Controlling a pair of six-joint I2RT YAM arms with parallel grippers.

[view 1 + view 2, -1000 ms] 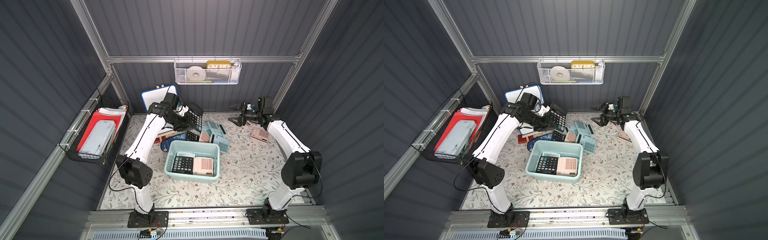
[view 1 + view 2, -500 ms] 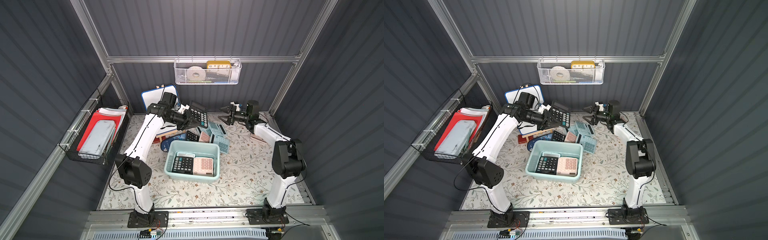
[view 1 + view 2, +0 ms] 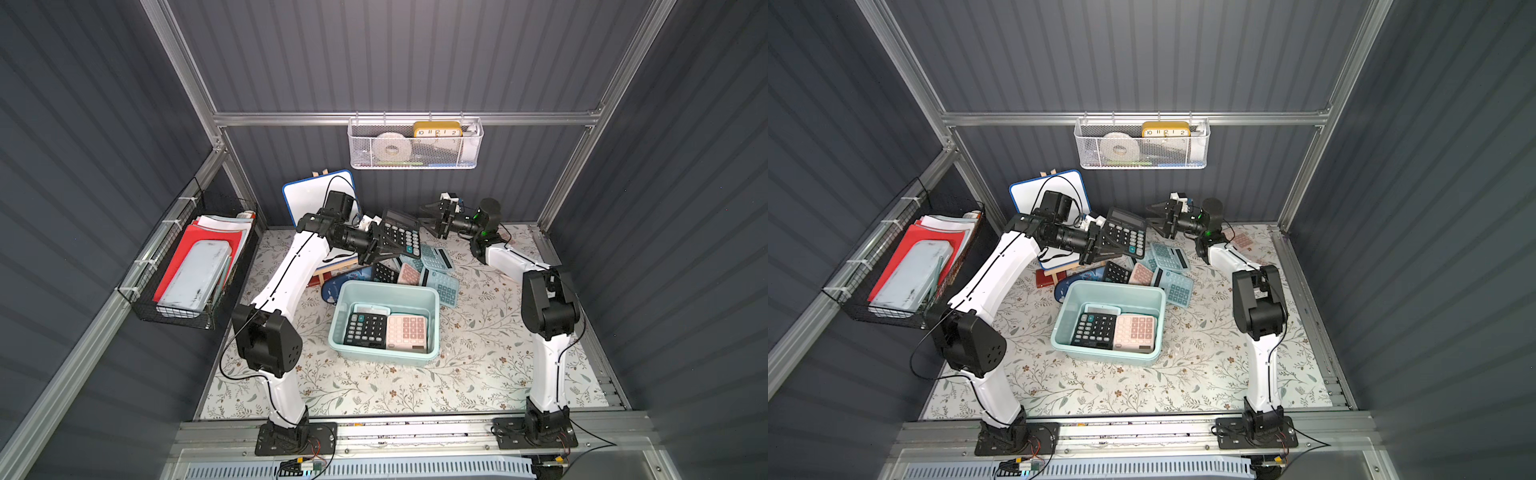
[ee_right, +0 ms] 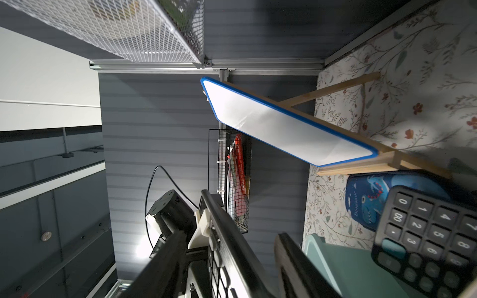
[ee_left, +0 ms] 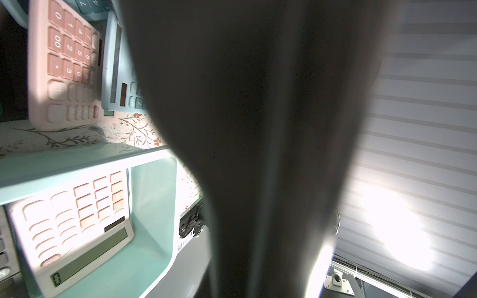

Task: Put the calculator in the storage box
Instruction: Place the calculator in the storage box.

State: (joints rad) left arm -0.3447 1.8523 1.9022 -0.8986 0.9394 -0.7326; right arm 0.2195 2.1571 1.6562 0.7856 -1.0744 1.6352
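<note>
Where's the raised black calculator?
In both top views, the black calculator sits in the left gripper, above the calculator pile behind the storage box.

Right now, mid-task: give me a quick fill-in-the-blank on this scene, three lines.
1. The left end effector is shut on the raised calculator, whose body is ____.
2. In the storage box, the black calculator lies side by side with a ____ one.
3. The whiteboard on the easel has a ____ frame.

Missing words: black; pink; blue.
</note>
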